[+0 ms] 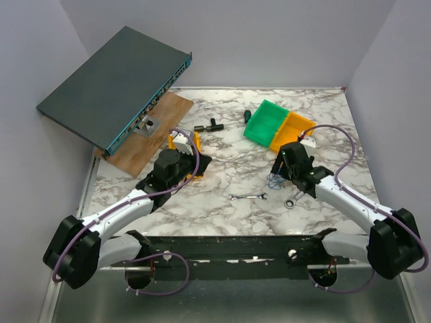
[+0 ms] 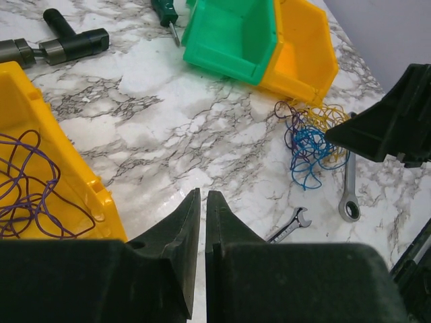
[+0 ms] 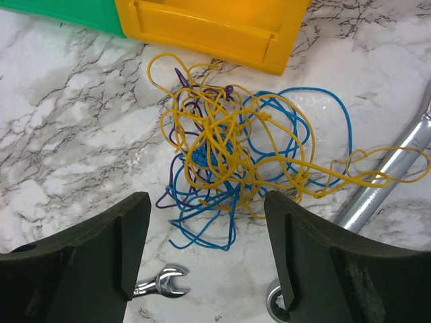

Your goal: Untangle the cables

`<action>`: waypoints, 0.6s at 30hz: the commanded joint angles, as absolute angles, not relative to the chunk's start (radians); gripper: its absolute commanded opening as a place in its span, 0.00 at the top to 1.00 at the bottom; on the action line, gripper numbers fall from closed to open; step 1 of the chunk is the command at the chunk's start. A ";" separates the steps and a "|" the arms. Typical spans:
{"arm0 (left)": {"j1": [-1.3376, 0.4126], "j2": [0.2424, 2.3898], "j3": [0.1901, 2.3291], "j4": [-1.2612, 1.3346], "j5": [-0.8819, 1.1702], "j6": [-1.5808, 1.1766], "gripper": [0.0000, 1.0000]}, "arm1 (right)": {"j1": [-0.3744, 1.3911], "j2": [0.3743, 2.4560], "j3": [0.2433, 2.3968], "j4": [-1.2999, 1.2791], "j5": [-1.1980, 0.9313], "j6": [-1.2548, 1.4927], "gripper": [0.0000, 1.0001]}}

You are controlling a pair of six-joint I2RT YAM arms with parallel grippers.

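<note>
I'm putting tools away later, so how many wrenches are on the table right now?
2. A small open-ended wrench lies on the table toward its near edge; a larger ring-ended wrench lies beside the cables, a yellow loop crossing it. More may be hidden beneath the right arm.

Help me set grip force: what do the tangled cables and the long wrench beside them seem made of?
The cables: thin wire in a glossy, plastic-looking yellow, blue and purple coating. They hold springy loops, so probably a metal core, though none shows. The long wrench: bare metal, likely steel, silver with bright highlights.
</note>
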State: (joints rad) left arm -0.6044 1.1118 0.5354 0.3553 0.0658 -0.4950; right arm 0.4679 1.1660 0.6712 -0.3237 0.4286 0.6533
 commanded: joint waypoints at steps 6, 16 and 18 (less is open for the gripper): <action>-0.613 1.131 0.535 0.417 0.168 -0.466 0.87 | 0.469 1.268 0.763 -0.345 0.585 0.629 0.35; -0.625 1.155 0.546 0.433 0.211 -0.457 0.86 | 0.471 1.293 0.789 -0.344 0.658 0.578 0.70; -0.628 1.159 0.549 0.434 0.222 -0.456 0.86 | 0.471 1.279 0.783 -0.328 0.627 0.569 0.90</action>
